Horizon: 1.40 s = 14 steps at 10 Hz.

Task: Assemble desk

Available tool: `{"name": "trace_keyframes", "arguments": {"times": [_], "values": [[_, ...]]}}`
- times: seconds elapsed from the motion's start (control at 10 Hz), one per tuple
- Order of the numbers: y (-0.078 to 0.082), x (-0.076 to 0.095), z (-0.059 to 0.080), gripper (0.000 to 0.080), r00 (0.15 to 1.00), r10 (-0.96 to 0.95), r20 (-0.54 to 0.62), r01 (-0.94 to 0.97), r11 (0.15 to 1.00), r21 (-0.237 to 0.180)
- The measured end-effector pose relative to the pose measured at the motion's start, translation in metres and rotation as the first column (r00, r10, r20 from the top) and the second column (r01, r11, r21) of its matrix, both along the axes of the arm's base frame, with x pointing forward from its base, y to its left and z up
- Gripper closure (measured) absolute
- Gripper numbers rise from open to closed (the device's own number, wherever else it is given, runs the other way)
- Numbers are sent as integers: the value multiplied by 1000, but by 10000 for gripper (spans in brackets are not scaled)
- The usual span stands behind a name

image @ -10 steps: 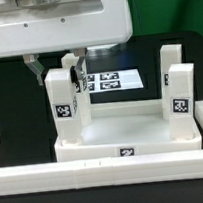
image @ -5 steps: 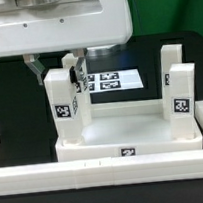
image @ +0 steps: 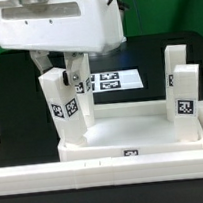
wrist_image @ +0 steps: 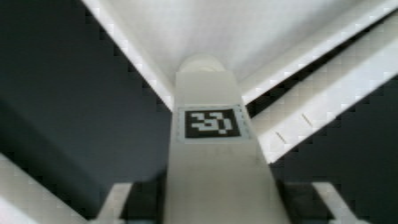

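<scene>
I see the arm reaching down from above, its gripper (image: 63, 65) straddling the top of a tagged leg (image: 65, 106). In the wrist view that leg (wrist_image: 215, 130) stands between both fingers (wrist_image: 118, 203); whether they press it I cannot tell. Below the gripper, the tabletop (image: 128, 137) carries upright legs at its corners.

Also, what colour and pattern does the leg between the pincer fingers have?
The leg is plain white, with one black-and-white square tag on its face. The wrist view shows it best.
</scene>
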State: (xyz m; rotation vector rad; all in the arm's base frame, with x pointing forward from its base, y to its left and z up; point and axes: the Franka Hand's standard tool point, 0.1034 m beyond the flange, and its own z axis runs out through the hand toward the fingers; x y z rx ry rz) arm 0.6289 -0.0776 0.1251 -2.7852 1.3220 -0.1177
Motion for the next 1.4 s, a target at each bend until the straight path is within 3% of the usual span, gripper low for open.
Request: {"name": "trace_keyframes", "arguments": {"times": [0.3,0.6,0.9,1.2,1.3,1.4], "values": [[8,5,-1,509,964,-264,15,264,964,22],[12,7,-1,509,870,-494,5,493,869,48],[18,10,-1,509,774,-634,-8,632,771,70],[19,10,-2,509,754,-657,-13,656,751,75],[19,10,-2,331,780,-625,-10,624,778,71],[17,8,-2,215,810,-587,-17,587,807,64]]}}
